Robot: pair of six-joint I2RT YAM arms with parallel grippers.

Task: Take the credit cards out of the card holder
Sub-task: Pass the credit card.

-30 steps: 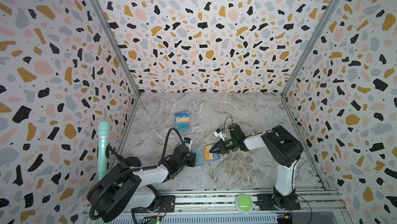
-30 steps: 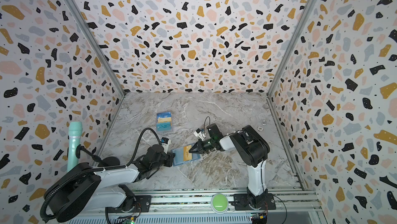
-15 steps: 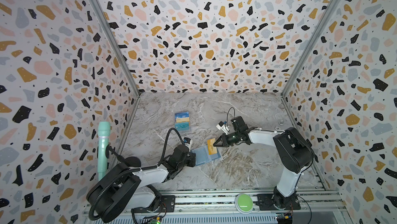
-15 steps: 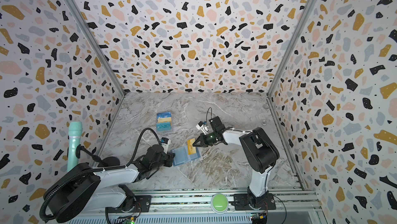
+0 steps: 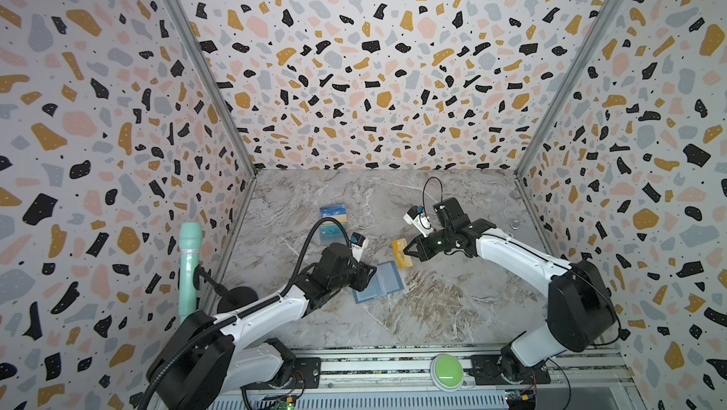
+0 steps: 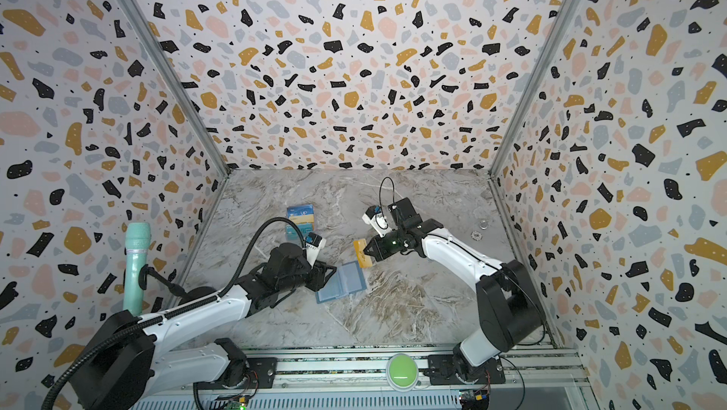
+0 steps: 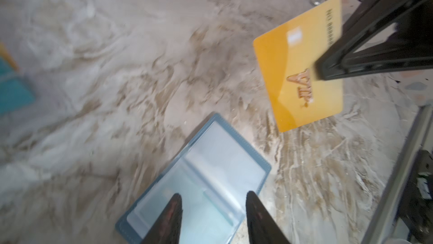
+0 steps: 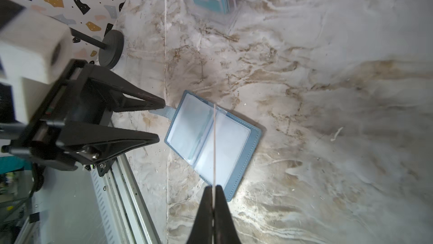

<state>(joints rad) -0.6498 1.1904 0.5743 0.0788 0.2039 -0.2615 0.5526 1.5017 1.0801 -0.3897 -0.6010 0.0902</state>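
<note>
Terrazzo-patterned walls point(image 5: 354, 73) box in your marble desk point(image 5: 432, 309). Toward its back left corner stands a clear case point(image 8: 236, 6) holding blue and teal credit cards point(image 5: 333, 213) stacked on edge.

Near the middle of the desk, a little toward the front left, the card holder point(image 5: 378, 281) lies open with its clear sleeves point(image 8: 194, 125) facing up. Its long axis runs on a diagonal from front left to back right. Whether any sleeve has a card in it you cannot tell. Its snap tab point(image 8: 164, 111) points at your left gripper point(image 8: 159, 123), whose jaws are spread, with the fingertips raised well above the holder.

Your right gripper point(image 5: 407, 251) has its jaws pressed together on a yellow credit card point(image 7: 297, 72). It pinches the card at one edge and holds it off the desk, just behind the holder's back right corner. The card stands nearly on edge, with its "VIP" face turned toward your left arm.

A second ago your left jaws were closed at the holder's edge and the card still overlapped the holder. Now the jaws have let go and the card hangs clear of the holder.
</note>
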